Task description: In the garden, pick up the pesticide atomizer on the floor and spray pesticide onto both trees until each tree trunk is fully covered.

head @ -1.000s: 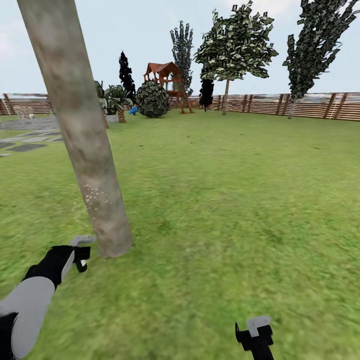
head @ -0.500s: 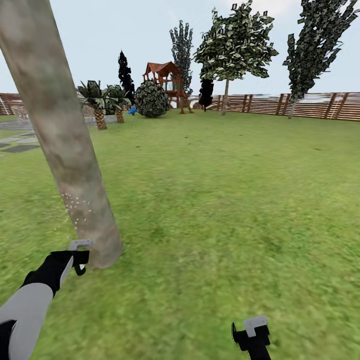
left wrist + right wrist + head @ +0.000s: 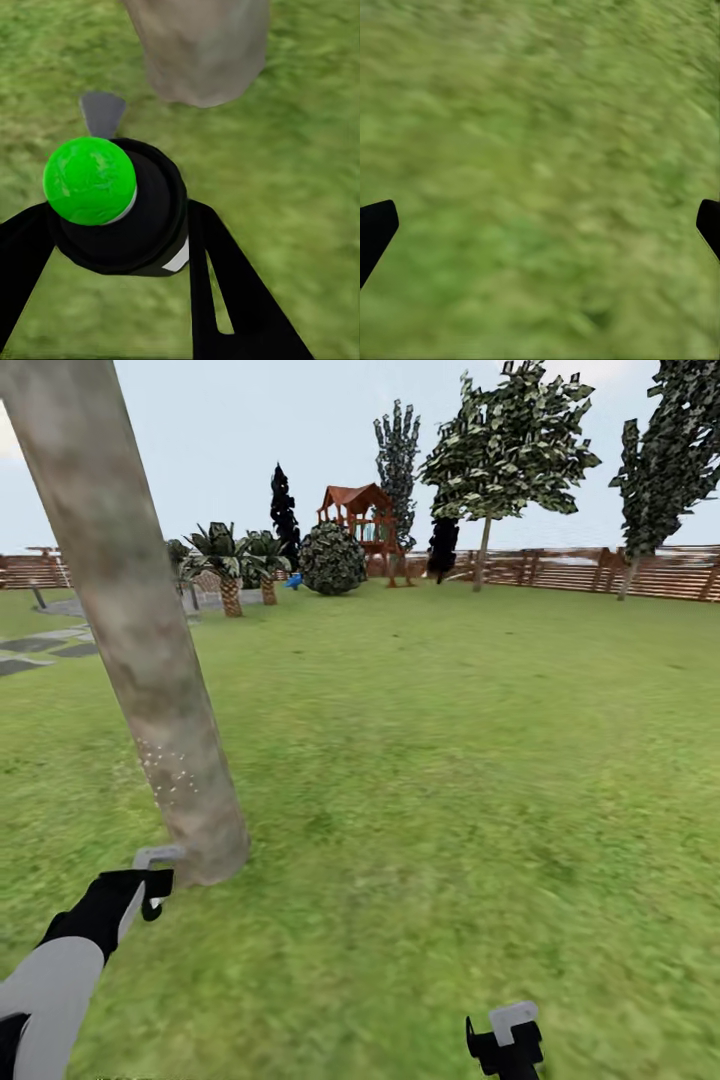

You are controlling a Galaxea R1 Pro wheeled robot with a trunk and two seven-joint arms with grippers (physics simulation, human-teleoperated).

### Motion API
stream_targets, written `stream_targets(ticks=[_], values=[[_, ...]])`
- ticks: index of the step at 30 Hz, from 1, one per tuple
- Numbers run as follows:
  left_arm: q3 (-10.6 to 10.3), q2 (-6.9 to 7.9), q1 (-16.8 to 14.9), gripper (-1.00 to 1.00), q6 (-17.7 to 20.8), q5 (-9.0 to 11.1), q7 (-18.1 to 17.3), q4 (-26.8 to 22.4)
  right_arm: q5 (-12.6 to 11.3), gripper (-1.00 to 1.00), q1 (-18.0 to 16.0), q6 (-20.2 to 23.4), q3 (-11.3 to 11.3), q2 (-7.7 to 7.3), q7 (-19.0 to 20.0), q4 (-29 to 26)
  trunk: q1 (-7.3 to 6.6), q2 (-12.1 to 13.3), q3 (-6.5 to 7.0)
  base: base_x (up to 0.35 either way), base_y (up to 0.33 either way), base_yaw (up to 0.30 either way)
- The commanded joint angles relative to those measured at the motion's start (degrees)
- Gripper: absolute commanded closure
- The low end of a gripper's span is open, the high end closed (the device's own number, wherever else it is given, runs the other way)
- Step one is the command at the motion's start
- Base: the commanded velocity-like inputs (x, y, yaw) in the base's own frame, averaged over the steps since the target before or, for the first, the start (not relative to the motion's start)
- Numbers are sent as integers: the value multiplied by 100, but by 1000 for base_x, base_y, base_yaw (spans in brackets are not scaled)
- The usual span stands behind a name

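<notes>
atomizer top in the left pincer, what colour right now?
Bright green, on the dark pesticide atomizer held between the left pincer's black fingers. Best seen in the left wrist view.

Bright flat daylight, no cast shadows, grass (image 3: 450, 760) blurry, right wrist view smeared

Left arm: grey forearm, black wrist, reaching forward low at the head view's left.
Left gripper (image 3: 120, 225): fingers clamped on a dark bottle.
Right gripper (image 3: 540, 225): low at the right, fingers spread wide apart, holding nothing.
</notes>
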Motion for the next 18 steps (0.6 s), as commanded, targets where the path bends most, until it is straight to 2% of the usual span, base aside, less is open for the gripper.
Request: stream_targets(ticks=[1, 5, 8, 15, 18], values=[[31, -8, -1, 100, 22, -35, 36, -7, 27, -100, -2, 6, 44, 3, -64, 5, 1, -2, -5, 173, -240, 175], [113, 5, 2, 100, -38, -18, 108, -10, 26, -100, 2, 6, 37, -4, -70, 5, 1, -2, -5, 196, -229, 34], [221, -27, 2, 100, -417, -39, 121, 48, 27, -100, 4, 6, 36, -4, -71, 0, 1, -2, -5, 227, -203, 3], [240, -35, 114, 100, -461, -33, 118, 15, 18, -100, 6, 1, 37, 5, -74, -4, 1, -2, -5, 225, -196, 0], [252, -34, 124, 100, -454, -27, 109, 5, 25, -100, 7, -1, 29, -1, -79, -11, 1, -2, -5, 126, -250, 151]])
